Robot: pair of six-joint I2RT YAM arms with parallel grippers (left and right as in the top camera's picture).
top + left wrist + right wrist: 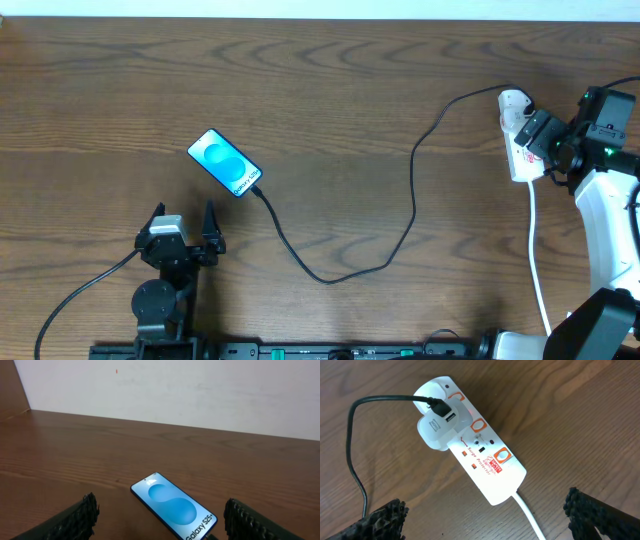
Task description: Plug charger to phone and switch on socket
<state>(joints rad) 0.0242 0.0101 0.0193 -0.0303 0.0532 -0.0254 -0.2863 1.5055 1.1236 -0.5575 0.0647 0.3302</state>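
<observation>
Counting, we find one phone [224, 163] lying left of centre on the table [350, 80], its screen reading "Galaxy S25+"; one black charger [414, 190] whose tip meets the phone's lower edge; and one socket [485, 462] at the far right, lettered "Surge" in red, bearing one white adapter [437, 427]. The left gripper [184, 220], near the phone, and the right gripper [487, 510], over the socket, both hold their jaws apart.

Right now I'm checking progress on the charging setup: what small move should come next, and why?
Probably lower the right fingers onto the power strip switch beside the white adapter. The black cable seems plugged into the phone, the right fingers hover open over the strip, and the left fingers stand open, off the phone.
</observation>
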